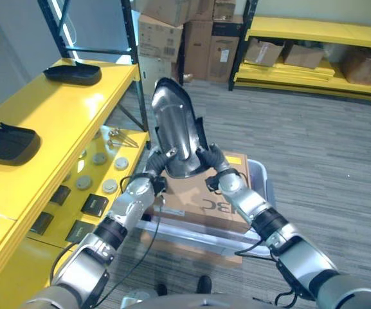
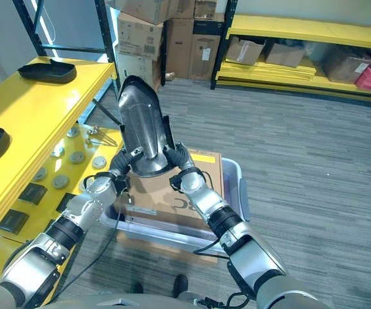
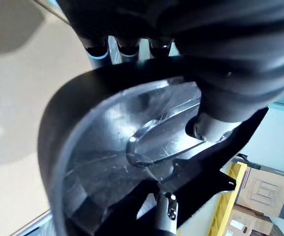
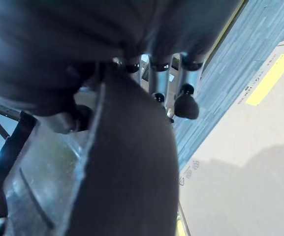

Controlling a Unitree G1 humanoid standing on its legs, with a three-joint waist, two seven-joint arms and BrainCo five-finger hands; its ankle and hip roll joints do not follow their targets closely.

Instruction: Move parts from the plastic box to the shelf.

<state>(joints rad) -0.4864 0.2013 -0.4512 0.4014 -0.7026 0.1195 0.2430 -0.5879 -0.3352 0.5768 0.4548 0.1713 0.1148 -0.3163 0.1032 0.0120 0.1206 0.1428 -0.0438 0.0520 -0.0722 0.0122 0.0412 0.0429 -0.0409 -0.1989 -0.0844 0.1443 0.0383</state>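
A grey striped carpet floor [image 1: 314, 141] is seen, with a yellow shelf [image 1: 56, 109] along the robot's left and further yellow racking [image 1: 314, 29] stacked with cardboard boxes [image 1: 204, 38] at the back. On the top level of the yellow shelf two black moulded parts are laid, one near the far end [image 1: 72, 73] and one nearer the robot [image 1: 6, 143]. On a lower level, round grey discs [image 1: 98, 170] and flat dark rectangular pieces [image 1: 95, 205] are set out.

In front of the robot a clear plastic box [image 2: 233, 177] is placed on the floor, and a closed cardboard box [image 2: 166, 193] is set in its top.

A large shiny dark metal-look part [image 1: 175, 129], curved like a shell, is held upright above the plastic box, beside the edge of the yellow shelf. Its lower edge is grasped from both sides: the left robot hand [image 1: 156, 161] is clamped on the left of the part's base, fingers [image 3: 127, 46] wrapped over the rim and thumb pressed on the inner face, and the right robot hand [image 1: 214, 159] is clamped on the right of the base, fingers [image 4: 186, 103] curled round the edge.
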